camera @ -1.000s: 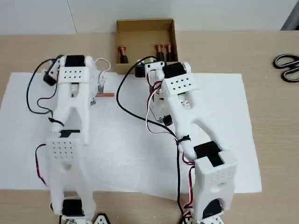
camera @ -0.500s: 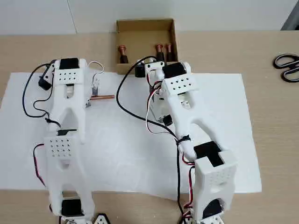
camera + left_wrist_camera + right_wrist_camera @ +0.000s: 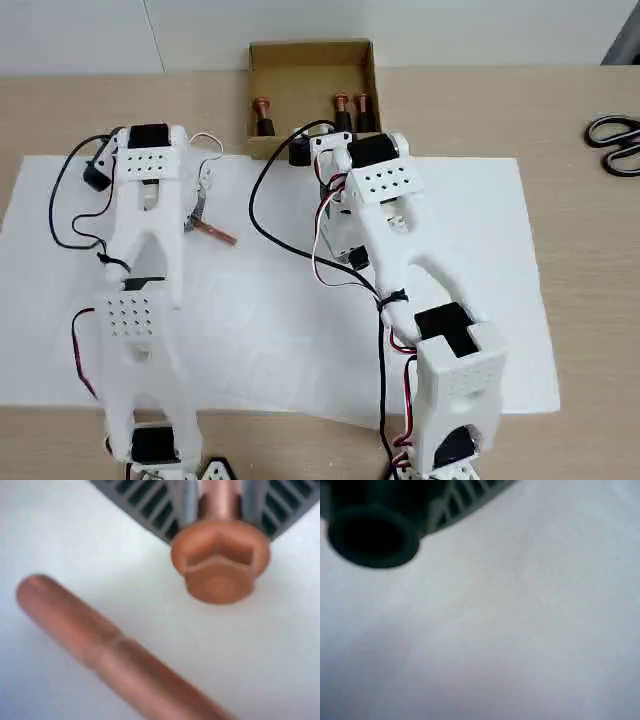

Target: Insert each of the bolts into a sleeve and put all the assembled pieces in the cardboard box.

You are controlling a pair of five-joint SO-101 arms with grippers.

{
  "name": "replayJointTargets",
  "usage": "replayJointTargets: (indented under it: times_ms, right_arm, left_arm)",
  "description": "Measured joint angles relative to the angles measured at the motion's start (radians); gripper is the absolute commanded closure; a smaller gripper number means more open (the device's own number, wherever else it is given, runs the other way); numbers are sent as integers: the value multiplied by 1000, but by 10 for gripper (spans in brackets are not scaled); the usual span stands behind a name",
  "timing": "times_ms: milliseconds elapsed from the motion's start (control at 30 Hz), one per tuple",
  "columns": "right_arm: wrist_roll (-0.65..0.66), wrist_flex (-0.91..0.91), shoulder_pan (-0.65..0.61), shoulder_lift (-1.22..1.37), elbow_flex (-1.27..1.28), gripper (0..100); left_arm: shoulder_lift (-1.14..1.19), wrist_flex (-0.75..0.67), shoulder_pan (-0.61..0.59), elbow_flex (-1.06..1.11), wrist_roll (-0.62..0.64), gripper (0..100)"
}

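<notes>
The bolt (image 3: 215,232), level before, now slants down, clamped in the left hand (image 3: 203,207); the right hand (image 3: 340,235) grips a sleeve (image 3: 372,537). Three pieces (image 3: 342,112) sit in the box (image 3: 255,100); two remain.

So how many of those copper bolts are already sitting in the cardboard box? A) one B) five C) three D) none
C: the cardboard box holds three sleeved bolts, one apart and two side by side.

bolt (image 3: 216,233): copper
sleeve (image 3: 372,535): black
cardboard box (image 3: 310,55): plain brown
paper sheet (image 3: 280,330): white
table (image 3: 560,110): pale wood grain
arms (image 3: 150,290): white
cables (image 3: 258,195): black
scissors (image 3: 615,145): black handles
</notes>
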Motion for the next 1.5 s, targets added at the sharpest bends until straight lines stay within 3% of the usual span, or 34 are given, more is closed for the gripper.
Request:
replayJointTargets:
  times_ms: [267, 533, 633, 1500]
  right_arm:
    - [0, 0, 0, 0, 0, 993]
    - [0, 0, 0, 0, 0, 993]
    - [0, 0, 0, 0, 0, 993]
    - [0, 0, 0, 0, 0, 993]
  left_arm:
    - [2, 87, 81, -117, -387, 994]
    - [2, 98, 129, -58, -914, 994]
    - [2, 98, 133, -20, -1020, 994]
    - [44, 74, 129, 6, -1026, 920]
